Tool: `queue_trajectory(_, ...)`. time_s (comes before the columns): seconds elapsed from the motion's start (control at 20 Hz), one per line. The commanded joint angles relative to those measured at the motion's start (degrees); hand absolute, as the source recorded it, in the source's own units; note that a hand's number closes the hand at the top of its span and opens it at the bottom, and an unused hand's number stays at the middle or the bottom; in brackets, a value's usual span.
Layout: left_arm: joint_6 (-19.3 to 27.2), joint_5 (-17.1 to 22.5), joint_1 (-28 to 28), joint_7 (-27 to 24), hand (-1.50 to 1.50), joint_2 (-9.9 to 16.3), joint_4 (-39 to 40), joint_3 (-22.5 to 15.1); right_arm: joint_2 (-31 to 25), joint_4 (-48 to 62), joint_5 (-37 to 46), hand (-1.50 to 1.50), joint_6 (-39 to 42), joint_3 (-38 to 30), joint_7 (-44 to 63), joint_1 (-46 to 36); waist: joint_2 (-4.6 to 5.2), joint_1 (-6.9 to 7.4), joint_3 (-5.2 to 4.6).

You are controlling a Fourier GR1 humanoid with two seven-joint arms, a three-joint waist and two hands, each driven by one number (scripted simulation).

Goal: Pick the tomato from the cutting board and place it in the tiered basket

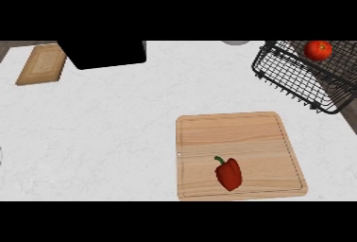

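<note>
You're looking at a white marble counter [105,123]: the tomato [318,49] is sitting in the tiered basket [293,78], a red pepper [229,173] lying on the cutting board [237,137]; neither hand is showing, no writing readable.

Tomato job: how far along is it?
Done, by the look of it: the tomato sits inside the black wire basket at the upper right, off the cutting board. Only a red pepper lies on the board. Nothing is in hand; neither hand shows in the head view. Nothing looks left to do, though which tier the tomato rests on cannot be told.
</note>
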Motion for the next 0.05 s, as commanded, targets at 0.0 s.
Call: queue_trajectory(0.0, 4.9, -3.2, -12.6, -6.0, 0.00, -0.1, -2.2, 13.5, 0.0, -2.8, -1.8, -1.50, -1.2, -1.4, -1.0, 2.2, -0.58, -2.58, 0.15)
